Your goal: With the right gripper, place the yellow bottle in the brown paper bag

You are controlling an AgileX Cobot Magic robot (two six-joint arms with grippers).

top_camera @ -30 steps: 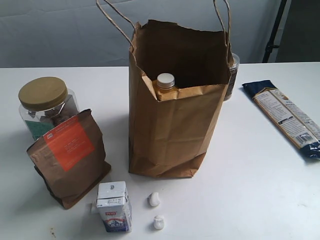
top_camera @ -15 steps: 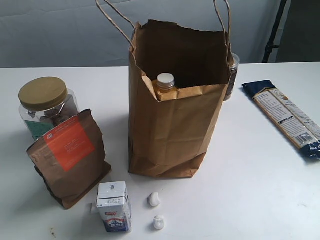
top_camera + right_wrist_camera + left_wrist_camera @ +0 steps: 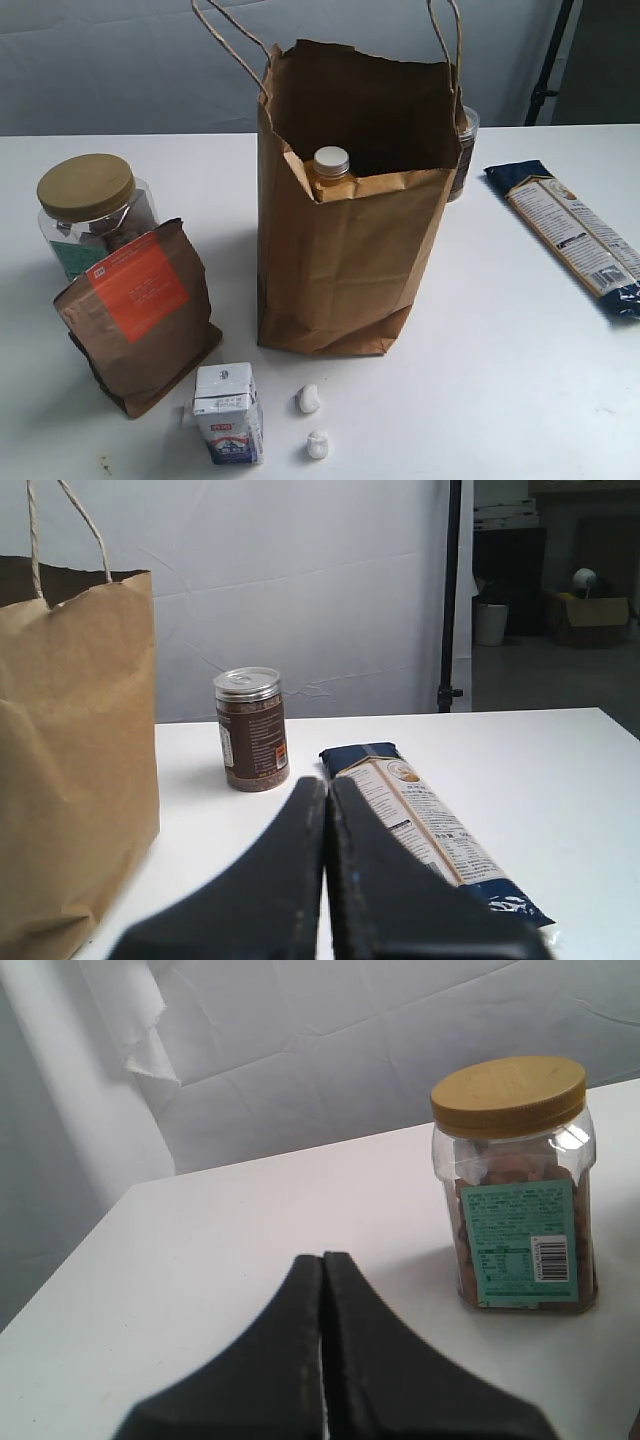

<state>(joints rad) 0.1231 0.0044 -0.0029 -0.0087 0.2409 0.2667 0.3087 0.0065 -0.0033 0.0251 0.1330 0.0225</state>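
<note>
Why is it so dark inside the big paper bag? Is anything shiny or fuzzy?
Exterior view: the walls of the brown paper bag shade its inside; the top of the yellow bottle catches light. Left wrist view: white glare on the gold-lidded jar; the close left gripper looks fuzzy. Right wrist view: the right gripper looks fuzzy.

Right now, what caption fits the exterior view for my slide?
Yellow bottle upright inside the brown paper bag on a white table.
</note>
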